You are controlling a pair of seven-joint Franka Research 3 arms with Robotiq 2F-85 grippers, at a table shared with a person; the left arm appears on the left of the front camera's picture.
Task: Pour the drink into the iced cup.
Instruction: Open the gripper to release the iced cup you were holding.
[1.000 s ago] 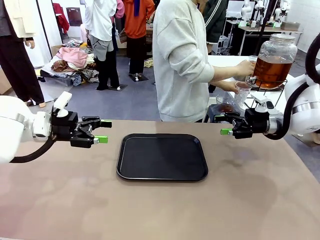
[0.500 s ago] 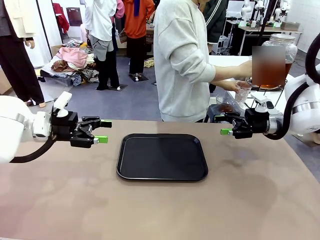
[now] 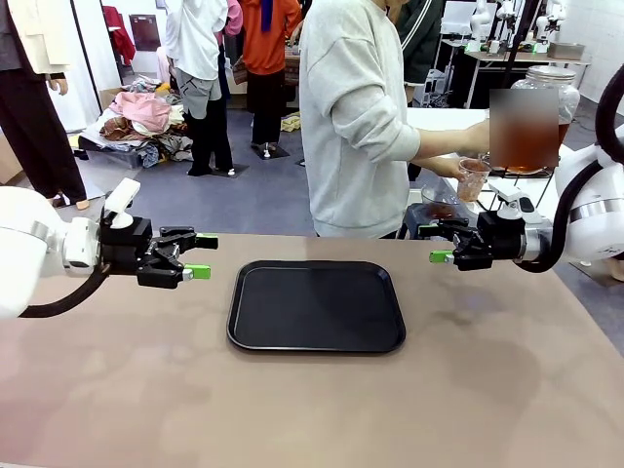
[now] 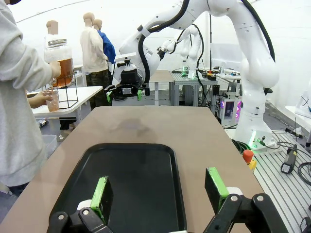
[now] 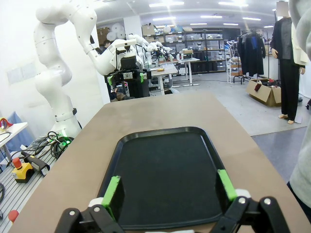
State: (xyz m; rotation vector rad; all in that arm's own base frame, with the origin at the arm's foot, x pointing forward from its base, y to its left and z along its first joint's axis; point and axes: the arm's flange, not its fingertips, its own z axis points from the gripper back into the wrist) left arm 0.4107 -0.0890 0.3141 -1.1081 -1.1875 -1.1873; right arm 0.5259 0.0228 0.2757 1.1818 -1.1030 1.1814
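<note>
Hovering over the table [image 3: 312, 409], both grippers stand with jaws wide apart and nothing between them.

- Left gripper [image 3: 198, 256]: at the left side, level, pointing toward the middle.
- Right gripper [image 3: 441, 244]: at the right side, level, facing the left one.
- Tray [image 3: 317, 304]: black, bare, flat between the two grippers.
- Drink [image 4: 62, 79]: amber liquid in a glass dispenser on a wire stand, on a white side table beyond the right gripper.
- Cup [image 3: 473, 178]: clear, roughly upright, in the person's hand [image 3: 445, 167] under the dispenser; its ice cannot be made out.
- Nearer arm, by judgement: the right.
- Surface: plain brown tabletop.
- Room: open workshop, people standing, shelving behind.
</note>
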